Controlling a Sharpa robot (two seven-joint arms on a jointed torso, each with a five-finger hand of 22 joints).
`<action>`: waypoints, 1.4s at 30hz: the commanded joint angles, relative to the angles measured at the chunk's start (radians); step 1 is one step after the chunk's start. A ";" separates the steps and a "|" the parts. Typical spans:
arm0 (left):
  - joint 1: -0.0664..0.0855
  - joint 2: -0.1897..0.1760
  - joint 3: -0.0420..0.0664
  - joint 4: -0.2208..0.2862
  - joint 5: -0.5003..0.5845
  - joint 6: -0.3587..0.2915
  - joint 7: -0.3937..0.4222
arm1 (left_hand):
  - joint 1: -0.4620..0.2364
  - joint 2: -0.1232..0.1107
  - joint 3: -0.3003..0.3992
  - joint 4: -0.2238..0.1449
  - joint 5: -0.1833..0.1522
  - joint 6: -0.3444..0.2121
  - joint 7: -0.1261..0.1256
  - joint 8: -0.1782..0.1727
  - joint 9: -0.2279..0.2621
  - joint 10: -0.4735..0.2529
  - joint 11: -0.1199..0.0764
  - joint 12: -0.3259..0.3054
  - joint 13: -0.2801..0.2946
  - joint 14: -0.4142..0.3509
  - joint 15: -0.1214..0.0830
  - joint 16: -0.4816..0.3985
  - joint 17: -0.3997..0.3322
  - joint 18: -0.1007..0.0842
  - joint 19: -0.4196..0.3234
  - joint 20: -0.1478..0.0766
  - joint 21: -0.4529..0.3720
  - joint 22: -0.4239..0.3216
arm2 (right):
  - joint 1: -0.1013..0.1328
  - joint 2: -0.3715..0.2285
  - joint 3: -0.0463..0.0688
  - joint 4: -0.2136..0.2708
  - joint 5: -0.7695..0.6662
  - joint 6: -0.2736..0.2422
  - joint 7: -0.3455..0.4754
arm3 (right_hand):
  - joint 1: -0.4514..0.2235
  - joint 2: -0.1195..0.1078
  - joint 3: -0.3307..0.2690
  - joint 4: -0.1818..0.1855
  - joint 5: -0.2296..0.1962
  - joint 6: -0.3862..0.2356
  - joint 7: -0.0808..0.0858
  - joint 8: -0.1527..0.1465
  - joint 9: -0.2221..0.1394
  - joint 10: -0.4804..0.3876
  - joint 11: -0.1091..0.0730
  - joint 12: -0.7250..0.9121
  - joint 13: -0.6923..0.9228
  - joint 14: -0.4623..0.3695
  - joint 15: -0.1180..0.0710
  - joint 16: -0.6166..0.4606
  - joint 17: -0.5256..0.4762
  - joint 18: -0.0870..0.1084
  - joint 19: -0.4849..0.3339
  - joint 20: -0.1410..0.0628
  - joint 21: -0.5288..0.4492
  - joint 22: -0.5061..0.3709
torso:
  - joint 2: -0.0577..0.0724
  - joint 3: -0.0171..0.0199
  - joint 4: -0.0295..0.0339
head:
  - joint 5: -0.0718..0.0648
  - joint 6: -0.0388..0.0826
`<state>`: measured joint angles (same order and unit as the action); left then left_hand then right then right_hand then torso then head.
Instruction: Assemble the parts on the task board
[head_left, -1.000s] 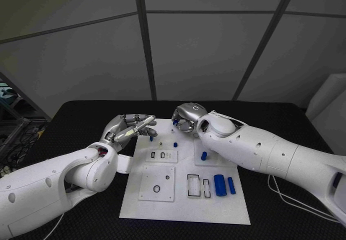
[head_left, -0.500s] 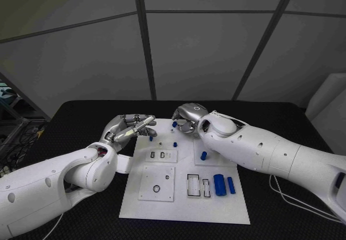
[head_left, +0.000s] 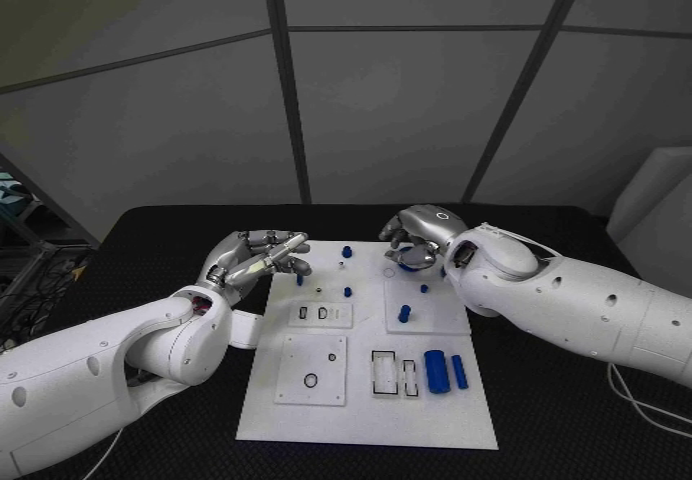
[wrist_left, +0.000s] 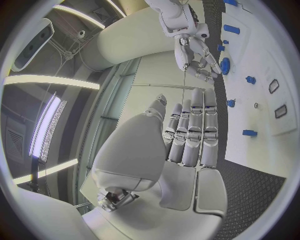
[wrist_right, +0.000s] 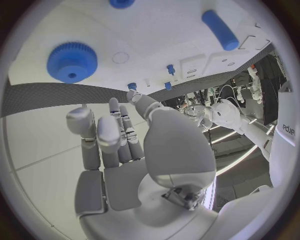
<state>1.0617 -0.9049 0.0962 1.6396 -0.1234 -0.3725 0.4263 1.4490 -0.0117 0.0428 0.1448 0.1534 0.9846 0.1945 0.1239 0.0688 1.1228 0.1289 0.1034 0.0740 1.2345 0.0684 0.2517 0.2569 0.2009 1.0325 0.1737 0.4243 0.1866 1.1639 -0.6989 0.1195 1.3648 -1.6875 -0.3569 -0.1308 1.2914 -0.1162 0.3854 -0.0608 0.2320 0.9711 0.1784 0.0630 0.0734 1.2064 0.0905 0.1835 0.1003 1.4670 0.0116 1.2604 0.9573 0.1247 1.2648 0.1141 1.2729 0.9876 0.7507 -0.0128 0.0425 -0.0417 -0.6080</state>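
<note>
Left hand (head_left: 263, 255) empty, fingers nearly straight, right hand (head_left: 415, 240) over blue gear (wrist_right: 72, 62) — seemingly empty, fingers apart

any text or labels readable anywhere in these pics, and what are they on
No text reads in full.
Dark lettering on the white right arm in the right wrist view: cut off and too blurred to read.
Task board, blue parts and both hands: no lettering visible.

I have both arms bent inward, wrists raised. My left hand (head_left: 260, 254) hangs with fingers nearly straight, holding nothing; my right hand (head_left: 414, 240) hovers empty, fingers apart.
</note>
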 joint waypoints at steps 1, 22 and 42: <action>0.002 0.001 0.001 -0.002 -0.006 0.017 -0.005 | -0.010 0.001 0.000 0.006 -0.006 -0.002 0.006 -0.004 -0.001 0.003 0.008 -0.004 0.000 -0.003 0.005 -0.005 0.002 -0.021 -0.001 0.003 0.003 0.001 | 0.003 -0.037 0.006 0.030 0.143 0.052 -0.045 | -0.014 -0.019 -0.028 0.009 0.009 -0.014 -0.016 0.001 -0.002 0.082 -0.020 0.051 0.032 0.029 -0.021 0.042 0.067 -0.023 0.038 -0.012 0.036 0.062 | -0.004 0.0041 -0.0096 | -0.004 0.003; 0.001 0.011 0.000 -0.013 -0.006 0.030 -0.009 | -0.007 0.001 0.001 0.004 -0.005 -0.002 0.006 -0.005 -0.001 0.003 0.007 -0.005 0.000 -0.005 0.005 -0.007 0.004 -0.020 -0.003 0.003 0.002 0.001 | 0.003 -0.046 0.011 -0.050 0.210 0.198 -0.125 | 0.096 -0.012 -0.317 0.218 0.000 -0.102 -0.011 0.024 0.010 0.078 -0.014 0.927 0.957 0.066 -0.013 0.229 0.402 -0.064 0.144 -0.008 0.161 0.285 | -0.003 0.0031 -0.0099 | -0.015 0.003; 0.001 0.014 0.000 -0.017 -0.006 0.034 -0.011 | -0.007 0.001 0.001 0.004 -0.005 -0.002 0.006 -0.005 -0.001 0.003 0.007 -0.005 0.000 -0.005 0.005 -0.007 0.004 -0.020 -0.003 0.003 0.002 0.001 | 0.003 -0.011 0.012 -0.088 0.213 0.160 -0.136 | 0.102 0.005 -0.326 0.244 0.012 -0.099 -0.009 0.033 0.013 0.121 -0.012 1.030 1.071 0.074 -0.009 0.251 0.453 -0.073 0.168 -0.005 0.185 0.332 | -0.003 0.0042 -0.0109 | -0.012 -0.003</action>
<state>1.0613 -0.8927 0.0959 1.6220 -0.1235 -0.3535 0.4213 1.4490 -0.0117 0.0428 0.1448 0.1535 0.9846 0.1945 0.1241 0.0688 1.1263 0.1324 0.1034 0.0740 1.2346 0.0684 0.2518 0.2596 0.2009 1.0326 0.1736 0.4243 0.1866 1.1651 -0.7111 0.1301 1.2770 -1.4775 -0.1833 -0.2594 1.3910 -0.1193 0.0585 0.1784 0.2412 0.8748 0.1646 0.0890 0.0854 1.3187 0.0804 1.2103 1.1698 1.4667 -0.0053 1.5042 1.3079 0.0614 1.4245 0.1107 1.4531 1.3082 0.7475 -0.0090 0.0329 -0.0538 -0.6106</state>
